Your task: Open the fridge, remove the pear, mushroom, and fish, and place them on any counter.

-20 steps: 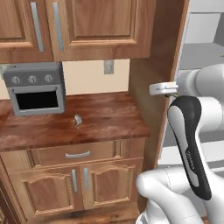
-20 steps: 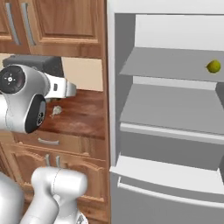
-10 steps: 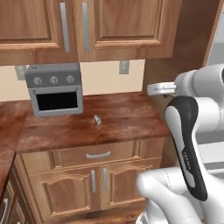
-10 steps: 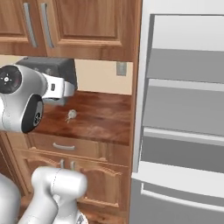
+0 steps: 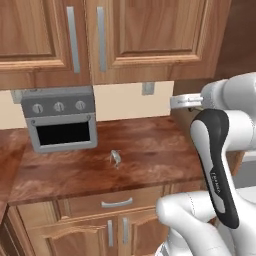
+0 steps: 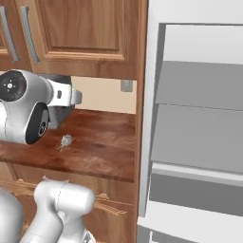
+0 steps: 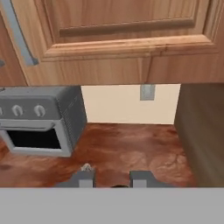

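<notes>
The fish (image 5: 115, 157) lies on the counter (image 5: 150, 160), right of the toaster oven (image 5: 60, 119). The fridge (image 6: 190, 142) stands right of the counter.

The left base view looks from behind the arm, on its left side, forward and down at the counter (image 5: 150, 155), with the toaster oven (image 5: 60, 117) at the left and the wall cabinets (image 5: 125, 35) above. The right base view looks from behind on the right side; it faces the same counter (image 6: 104, 147) but also takes in the open fridge (image 6: 199, 133) at the right. Both views share the counter and the small fish (image 5: 115, 157) lying on it. The hand view is nearer and lower, it looks forward and down along the counter (image 7: 131, 148) toward the back wall, the toaster oven (image 7: 43, 120) at its left
</notes>
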You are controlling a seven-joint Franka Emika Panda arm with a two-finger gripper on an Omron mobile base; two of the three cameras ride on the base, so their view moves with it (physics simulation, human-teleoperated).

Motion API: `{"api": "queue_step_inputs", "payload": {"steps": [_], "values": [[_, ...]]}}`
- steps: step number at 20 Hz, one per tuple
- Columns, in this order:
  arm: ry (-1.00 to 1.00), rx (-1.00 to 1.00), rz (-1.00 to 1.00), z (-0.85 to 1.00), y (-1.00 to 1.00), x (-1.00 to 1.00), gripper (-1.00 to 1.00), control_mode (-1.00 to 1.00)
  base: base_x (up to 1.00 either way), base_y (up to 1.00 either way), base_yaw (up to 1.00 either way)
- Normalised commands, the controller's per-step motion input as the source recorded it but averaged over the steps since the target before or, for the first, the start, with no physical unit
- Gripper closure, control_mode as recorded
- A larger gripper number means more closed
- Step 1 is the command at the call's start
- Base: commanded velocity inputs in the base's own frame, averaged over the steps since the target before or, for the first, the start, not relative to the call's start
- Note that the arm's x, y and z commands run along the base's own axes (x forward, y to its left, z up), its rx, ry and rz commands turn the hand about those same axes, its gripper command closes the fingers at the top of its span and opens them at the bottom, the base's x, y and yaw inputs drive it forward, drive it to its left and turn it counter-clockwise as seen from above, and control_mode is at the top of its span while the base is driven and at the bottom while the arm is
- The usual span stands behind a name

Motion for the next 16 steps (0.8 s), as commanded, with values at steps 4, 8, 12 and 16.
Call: {"api": "queue_step_inputs", "payload": {"steps": [4,8,12,16], "values": [[0.00,0.00,0.00,0.00,0.00,0.00,1.00,1.00,0.60,0.24,0.00],[0.06,0.00,-0.02,-0.25,0.17,0.14,1.00,-1.00,0.20,0.16,-0.02],[0.17,0.00,-0.04,-0.64,0.37,0.18,1.00,-1.00,0.00,0.00,0.00],[0.25,0.05,-0.03,-0.49,0.14,0.26,1.00,-1.00,0.00,0.00,0.00]]}}
